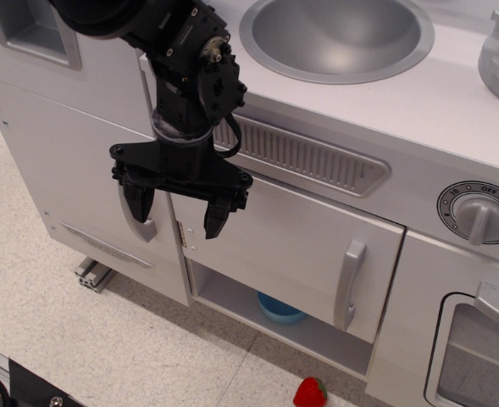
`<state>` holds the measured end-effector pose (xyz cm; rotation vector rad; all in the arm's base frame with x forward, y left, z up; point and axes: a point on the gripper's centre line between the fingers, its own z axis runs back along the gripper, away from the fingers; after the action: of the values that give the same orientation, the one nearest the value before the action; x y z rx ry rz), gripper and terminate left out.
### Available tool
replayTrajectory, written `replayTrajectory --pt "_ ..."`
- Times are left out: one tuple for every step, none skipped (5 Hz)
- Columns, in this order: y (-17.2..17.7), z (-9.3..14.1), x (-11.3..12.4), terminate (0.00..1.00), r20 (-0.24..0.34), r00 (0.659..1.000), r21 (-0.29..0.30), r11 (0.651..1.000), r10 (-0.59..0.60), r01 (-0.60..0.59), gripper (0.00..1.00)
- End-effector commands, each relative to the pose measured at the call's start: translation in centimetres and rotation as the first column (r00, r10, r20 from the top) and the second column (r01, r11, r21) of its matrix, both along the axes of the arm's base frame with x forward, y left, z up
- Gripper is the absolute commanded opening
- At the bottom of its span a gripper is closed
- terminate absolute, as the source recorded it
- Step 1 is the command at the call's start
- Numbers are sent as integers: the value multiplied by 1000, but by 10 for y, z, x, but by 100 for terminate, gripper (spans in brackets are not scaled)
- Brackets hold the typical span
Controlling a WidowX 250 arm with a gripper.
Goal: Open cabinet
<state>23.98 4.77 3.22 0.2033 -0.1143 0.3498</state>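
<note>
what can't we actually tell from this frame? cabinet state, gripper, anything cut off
- Cabinet interior: only a gap under the door shows, with part of a blue bowl; the door hides the rest.
- Hinge side of the door: partly covered by the gripper, whose jaws stand apart.
- Gripper depth: one view, so contact with the left door's handle is unclear.
- Oven door: cut off by the right and bottom edges.
- Dial lettering: mostly too small.

The black arm (pixel 177 51) came in from the upper left and bent downward at the wrist above the cabinet door (pixel 291 246). Its gripper (pixel 179 212) pointed straight down just in front of that door's upper left corner. The two fingers (pixel 216 214) were spread well apart with nothing between them.
</note>
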Motion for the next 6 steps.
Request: replayTrajectory --pt "0 0 0 0 0 1000 0 1000 0 0 100" --pt "-36 -23 11 0 77 991 -22 993 -111 113 100" --pt "-72 -31 16 0 152 962 -40 971 -227 236 100" --pt "-103 -40 19 0 188 926 -53 938 -328 343 100" --pt "-120 -47 30 0 212 911 -59 926 -354 374 100" --pt "-130 -49 38 0 232 905 -80 921 -356 382 100"
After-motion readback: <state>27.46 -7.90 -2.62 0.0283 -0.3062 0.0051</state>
